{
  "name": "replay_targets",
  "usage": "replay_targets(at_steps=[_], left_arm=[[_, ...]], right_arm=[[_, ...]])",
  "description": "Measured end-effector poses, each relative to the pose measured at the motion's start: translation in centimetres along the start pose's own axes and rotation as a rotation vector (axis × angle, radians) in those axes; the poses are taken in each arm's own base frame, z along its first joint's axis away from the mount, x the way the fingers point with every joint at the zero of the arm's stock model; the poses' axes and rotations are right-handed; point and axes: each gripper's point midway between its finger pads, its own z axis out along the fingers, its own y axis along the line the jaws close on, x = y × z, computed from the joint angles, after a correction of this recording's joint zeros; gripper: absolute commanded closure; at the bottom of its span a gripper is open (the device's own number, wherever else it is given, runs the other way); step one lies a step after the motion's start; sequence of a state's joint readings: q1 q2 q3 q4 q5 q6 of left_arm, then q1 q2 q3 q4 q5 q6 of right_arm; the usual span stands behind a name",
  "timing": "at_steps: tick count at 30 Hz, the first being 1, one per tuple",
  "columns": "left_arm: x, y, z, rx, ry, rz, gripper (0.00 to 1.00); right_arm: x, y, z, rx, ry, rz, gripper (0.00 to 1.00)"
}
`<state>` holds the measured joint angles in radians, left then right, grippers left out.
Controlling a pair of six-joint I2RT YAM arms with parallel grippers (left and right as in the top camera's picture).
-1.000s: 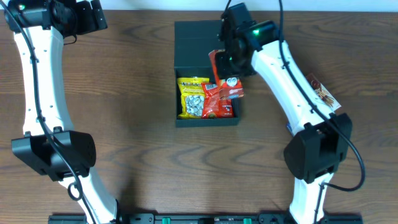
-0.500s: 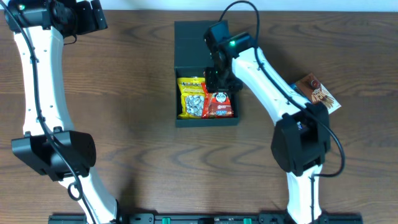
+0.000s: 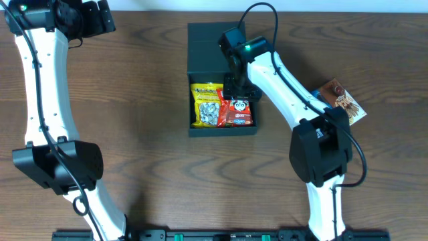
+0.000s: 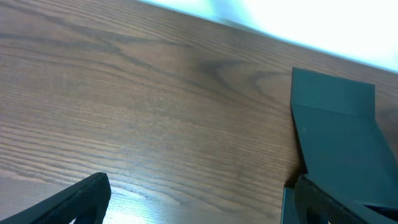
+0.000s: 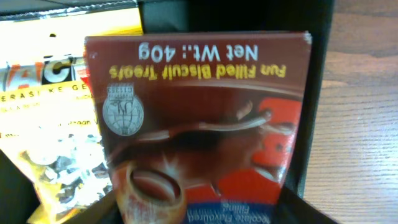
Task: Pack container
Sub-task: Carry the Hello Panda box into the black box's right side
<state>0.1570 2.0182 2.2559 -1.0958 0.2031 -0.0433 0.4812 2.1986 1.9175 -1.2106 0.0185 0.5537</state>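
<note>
The tabletop (image 3: 147, 134) is dark brown wood-grain laminate with the grain running left to right; the same surface appears in the left wrist view (image 4: 124, 93) and at the right margin of the right wrist view (image 5: 367, 124). Two items rest directly on it.

1. The container (image 3: 223, 131), dark teal-green, stands near the far edge, roughly midway between the left and right edges. Its flap lid (image 4: 336, 124) is open and extends toward the far edge.
2. A brown snack packet (image 3: 342, 100) lies flat toward the right edge, well apart from the container and turned at an angle to the tabletop edges. The right arm covers part of it, and its print appears to show a biscuit product.
</note>
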Motion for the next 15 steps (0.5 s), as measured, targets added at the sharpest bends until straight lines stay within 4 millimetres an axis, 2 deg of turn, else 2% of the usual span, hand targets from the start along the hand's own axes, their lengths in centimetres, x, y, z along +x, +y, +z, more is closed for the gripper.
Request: replay_targets(at_steps=[3,10,13,15], left_arm=[[0.0,0.0,0.0,0.000,0.000,0.000,0.05],[0.0,0.0,0.0,0.000,0.000,0.000,0.05],[0.0,0.0,0.0,0.000,0.000,0.000,0.05],[0.0,0.0,0.0,0.000,0.000,0.000,0.05]], right_arm=[[0.0,0.0,0.1,0.006,-0.001,0.007,0.23],[0.3,-0.3,-0.5,0.020,0.015,0.011,0.20],[-0.8,0.2,-2.4,0.004,-0.028,0.012,0.20],[-1.9,0.4,-4.1,-0.006,-0.076,0.012,0.30]])
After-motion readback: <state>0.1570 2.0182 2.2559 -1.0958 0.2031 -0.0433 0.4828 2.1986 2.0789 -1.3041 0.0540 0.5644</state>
